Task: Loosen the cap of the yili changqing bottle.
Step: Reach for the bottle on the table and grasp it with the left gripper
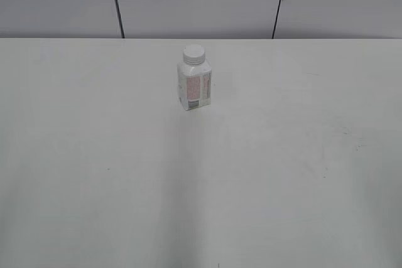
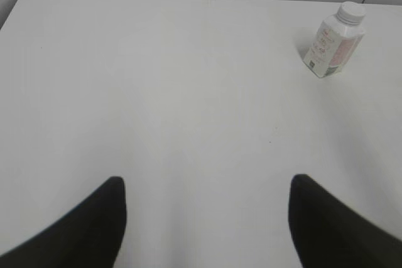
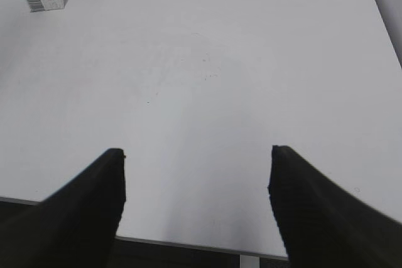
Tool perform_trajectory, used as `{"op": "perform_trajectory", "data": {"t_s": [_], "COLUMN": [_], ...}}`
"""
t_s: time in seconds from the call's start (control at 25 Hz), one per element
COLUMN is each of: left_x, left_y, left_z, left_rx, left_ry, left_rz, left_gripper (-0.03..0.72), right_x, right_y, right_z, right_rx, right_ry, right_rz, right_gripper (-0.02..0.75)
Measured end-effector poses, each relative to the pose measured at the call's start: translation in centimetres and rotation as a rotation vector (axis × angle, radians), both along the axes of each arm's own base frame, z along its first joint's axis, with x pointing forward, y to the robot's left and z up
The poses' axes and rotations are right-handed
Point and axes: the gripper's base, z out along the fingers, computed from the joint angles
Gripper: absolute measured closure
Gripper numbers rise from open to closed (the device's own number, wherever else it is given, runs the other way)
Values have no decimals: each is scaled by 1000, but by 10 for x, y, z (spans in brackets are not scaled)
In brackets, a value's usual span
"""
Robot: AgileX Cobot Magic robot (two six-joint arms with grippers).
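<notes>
The yili changqing bottle stands upright, cap on, near the table's far edge, ahead-right of the empty, spread left gripper and ahead-left of the equally spread right gripper, seemingly slightly nearer the left.

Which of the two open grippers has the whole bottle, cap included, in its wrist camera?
The left gripper: its view shows the bottle with its cap. The right gripper sees only its base.
</notes>
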Motion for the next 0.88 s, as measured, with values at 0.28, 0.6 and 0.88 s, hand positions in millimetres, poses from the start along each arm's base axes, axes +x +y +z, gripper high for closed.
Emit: {"op": "perform_trajectory", "data": {"t_s": [0.28, 0.6, 0.88], "left_x": [0, 0, 0], "left_y": [0, 0, 0], "left_z": [0, 0, 0], "left_rx": [0, 0, 0], "left_ry": [0, 0, 0], "left_rz": [0, 0, 0], "left_gripper": [194, 194, 194], "right_x": [0, 0, 0], "right_y": [0, 0, 0], "right_z": [0, 0, 0], "right_rx": [0, 0, 0], "right_ry": [0, -1, -2], "right_rz": [0, 0, 0], "right_gripper": [174, 174, 174]}}
